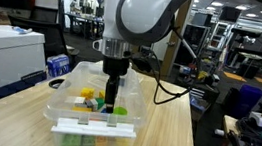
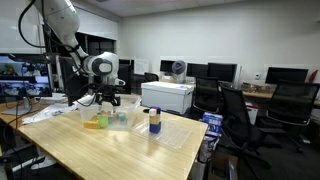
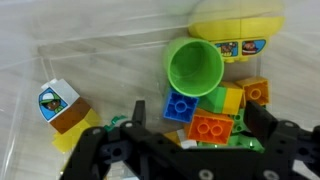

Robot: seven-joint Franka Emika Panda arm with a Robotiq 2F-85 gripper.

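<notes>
Since the gripper [image 3: 195, 140] hangs released, its dark jaws spread wide, the orange brick [image 3: 207, 127] lies ungripped between them in the wrist view. It sits studs down, its longer side running roughly nine to three o'clock. At eleven o'clock of it sits a blue brick [image 3: 180, 105] and at one o'clock a lime brick [image 3: 228, 100], all glossy moulded plastic. At twelve o'clock a smooth, round green cup [image 3: 194, 65] points its open mouth up at the camera. Beyond it lies a yellow domed piece [image 3: 238, 25] bearing stickers. Only an exterior view shows the clear bin [image 1: 62, 100] whole, standing on the wooden desk [image 1: 163, 137].
</notes>
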